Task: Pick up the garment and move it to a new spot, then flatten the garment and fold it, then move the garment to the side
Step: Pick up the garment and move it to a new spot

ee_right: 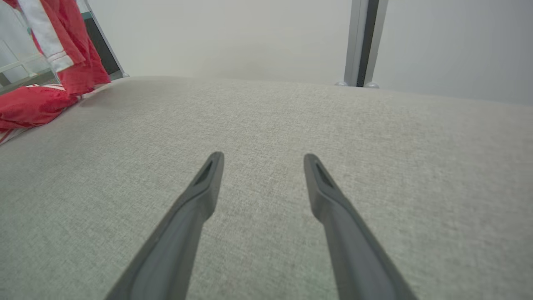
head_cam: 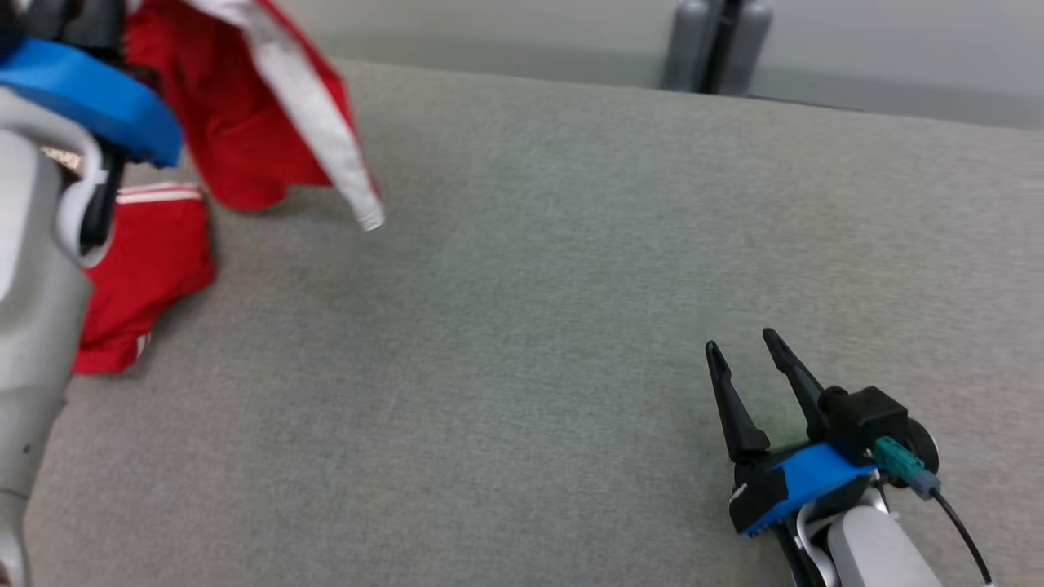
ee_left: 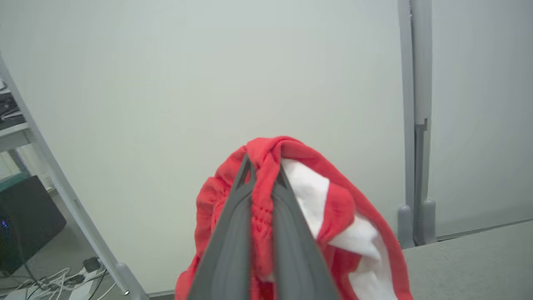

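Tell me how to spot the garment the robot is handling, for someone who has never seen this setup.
Find the wide grey fabric-covered table. At its far left edge, a red cloth garment with white bands hangs pinched in the left gripper. Its bright red colour stands out at once from the plain grey surface around it.

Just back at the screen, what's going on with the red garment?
The left end effector is shut on a bunched fold of the red and white garment, holding it up over the left side of the grey surface. The right end effector is open and empty, low over the surface at the right, well apart from the garment.
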